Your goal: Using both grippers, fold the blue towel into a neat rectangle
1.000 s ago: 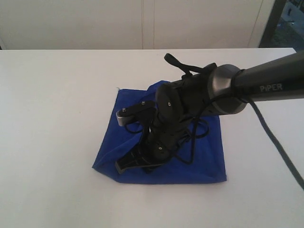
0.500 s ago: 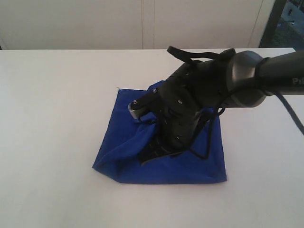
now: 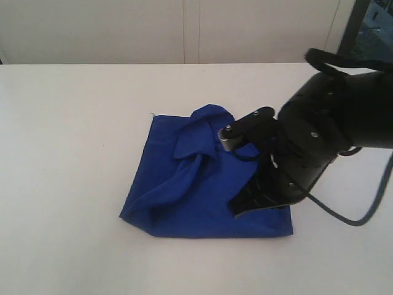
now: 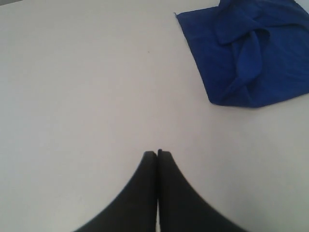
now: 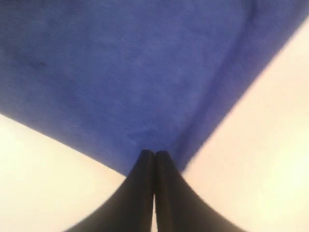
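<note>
The blue towel (image 3: 184,196) lies on the white table, roughly square, with a rumpled ridge running from its far middle toward the near left corner. My right gripper (image 3: 242,210) hangs low over the towel's near right part, fingers pressed together. In the right wrist view its shut tips (image 5: 154,152) sit just at a corner of the blue towel (image 5: 125,72), and no cloth shows between them. My left gripper (image 4: 157,152) is shut over bare table, well away from the blue towel (image 4: 251,63). It does not appear in the exterior view.
The white table (image 3: 67,153) stretches wide on all sides of the towel, with a pale wall along its far edge. The right arm's black cable (image 3: 344,216) loops down beside the towel's right edge. A dark window strip (image 3: 368,27) stands at the far right.
The right arm has swept from over the towel's middle to its right side, baring the rumpled fold it had covered. The towel's outline has stayed put.
</note>
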Robot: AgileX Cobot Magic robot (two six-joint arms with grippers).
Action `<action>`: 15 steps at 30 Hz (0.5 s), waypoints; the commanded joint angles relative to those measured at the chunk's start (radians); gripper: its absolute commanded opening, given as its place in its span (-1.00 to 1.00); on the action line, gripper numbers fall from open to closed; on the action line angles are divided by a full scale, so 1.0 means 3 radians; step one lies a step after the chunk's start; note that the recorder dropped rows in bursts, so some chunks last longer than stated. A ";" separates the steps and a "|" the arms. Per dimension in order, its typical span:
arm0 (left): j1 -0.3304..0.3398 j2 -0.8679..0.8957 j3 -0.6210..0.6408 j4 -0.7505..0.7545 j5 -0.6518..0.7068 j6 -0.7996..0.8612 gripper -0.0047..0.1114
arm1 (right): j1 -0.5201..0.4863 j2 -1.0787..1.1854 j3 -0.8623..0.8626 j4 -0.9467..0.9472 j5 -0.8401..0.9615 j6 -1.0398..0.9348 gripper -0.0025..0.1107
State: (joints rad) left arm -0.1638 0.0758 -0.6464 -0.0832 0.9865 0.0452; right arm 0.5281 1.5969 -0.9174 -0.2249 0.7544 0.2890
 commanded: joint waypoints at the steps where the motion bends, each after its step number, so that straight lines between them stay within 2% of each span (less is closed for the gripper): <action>1: 0.0004 -0.0024 0.0018 -0.0007 0.0019 0.0014 -0.92 | -0.0248 -0.0156 0.0284 0.0065 -0.0192 -0.0118 -0.96; 9: 0.0004 -0.0024 0.0018 -0.0007 0.0019 0.0014 -0.92 | -0.0367 -0.0085 0.0470 0.0199 -0.0829 -0.0255 -0.96; 15: 0.0004 -0.0024 0.0018 -0.0007 0.0019 0.0014 -0.92 | -0.0367 0.0165 0.0470 0.0199 -0.0920 -0.0255 -0.96</action>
State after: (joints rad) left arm -0.1638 0.0758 -0.6464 -0.0832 0.9865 0.0452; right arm 0.4246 1.6148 -0.7832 -0.1652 0.4851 0.2218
